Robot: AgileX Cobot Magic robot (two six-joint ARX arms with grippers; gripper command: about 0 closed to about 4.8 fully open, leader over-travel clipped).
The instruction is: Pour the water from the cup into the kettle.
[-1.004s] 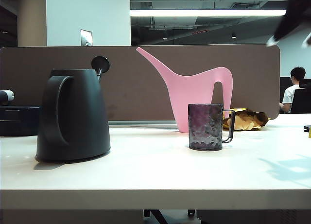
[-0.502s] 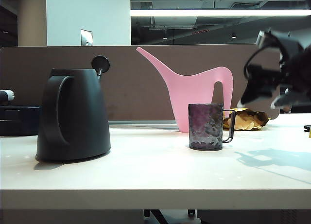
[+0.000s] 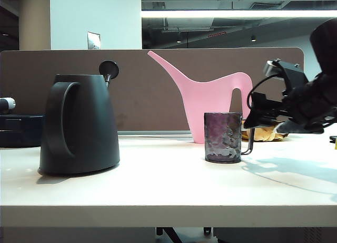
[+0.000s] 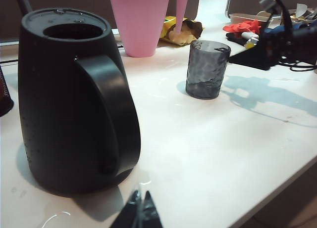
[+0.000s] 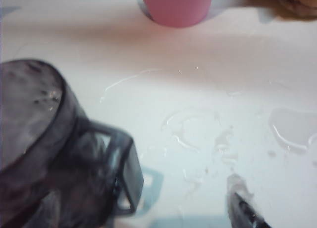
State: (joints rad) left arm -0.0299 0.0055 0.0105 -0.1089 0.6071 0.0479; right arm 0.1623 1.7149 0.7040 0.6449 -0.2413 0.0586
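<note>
The black kettle stands on the left of the table, its mouth uncovered. To its right, apart from it, the dimpled purplish cup stands upright with its thin handle turned to the right. My right gripper hangs low just right of that handle, open and holding nothing. In the right wrist view the cup and handle are close, and both fingertips show. My left gripper is shut, low beside the kettle.
A pink watering can stands right behind the cup, with a yellow snack bag beside it and a brown partition behind. Water puddles lie on the table. A red item sits at the far side.
My right arm has dropped from the upper right of the exterior view to table level, ending just right of the cup's handle. Kettle, cup and watering can have not moved.
</note>
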